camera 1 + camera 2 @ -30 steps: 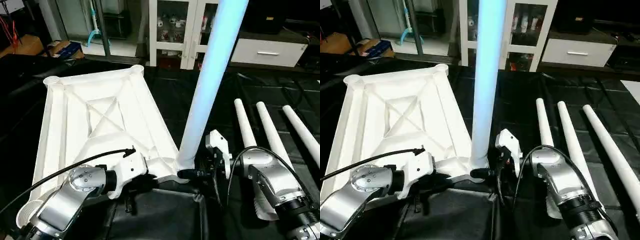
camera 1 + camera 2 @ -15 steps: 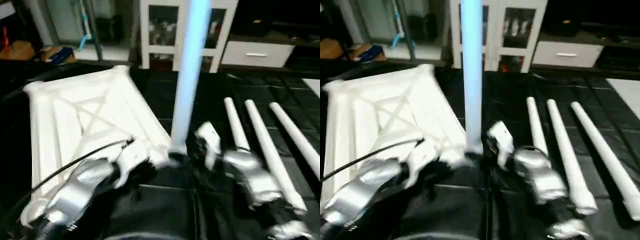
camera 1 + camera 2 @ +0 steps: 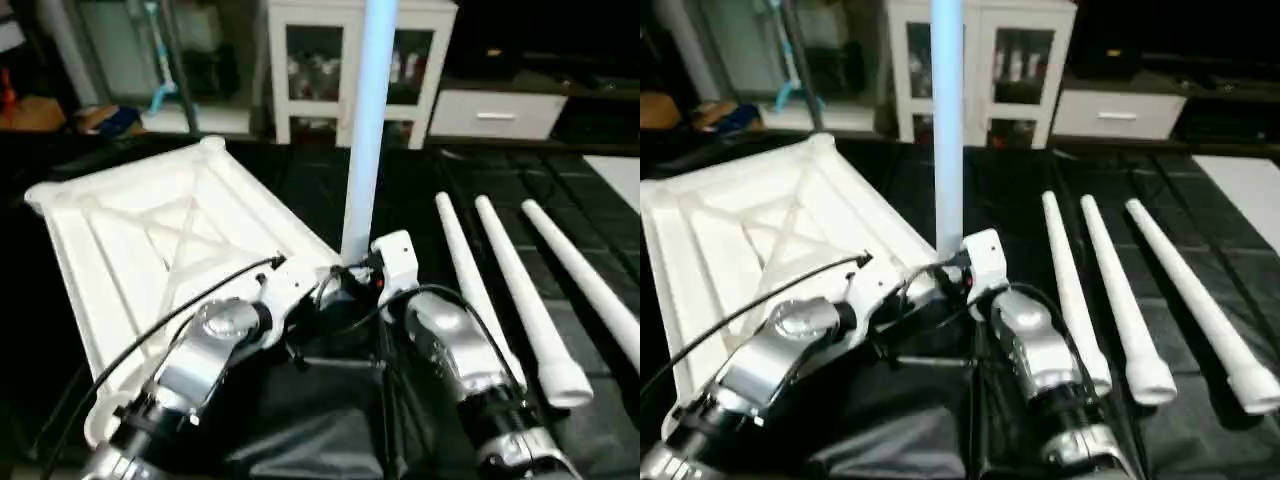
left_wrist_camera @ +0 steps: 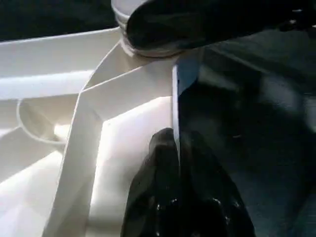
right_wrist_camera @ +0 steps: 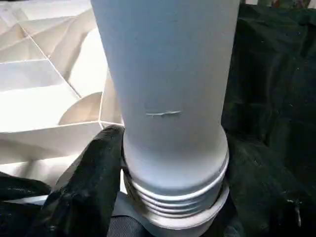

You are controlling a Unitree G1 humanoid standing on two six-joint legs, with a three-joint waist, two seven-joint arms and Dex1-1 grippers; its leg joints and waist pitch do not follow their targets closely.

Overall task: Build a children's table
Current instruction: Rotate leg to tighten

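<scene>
Leg (image 5: pixel 168 98) upright between right gripper (image 5: pixel 168 197) fingers — left gripper (image 4: pixel 180 197) pinches top's (image 3: pixel 150 240) rim.

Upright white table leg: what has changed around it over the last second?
The right pincer, clasping the upright white plastic leg at its threaded base, has swung round it, forearm moving inward; the head view shifted too. Unchanged: the leg stands in the white ribbed table top, the left pincer stays shut on its rim, and three loose white legs lie on the black cloth.
</scene>
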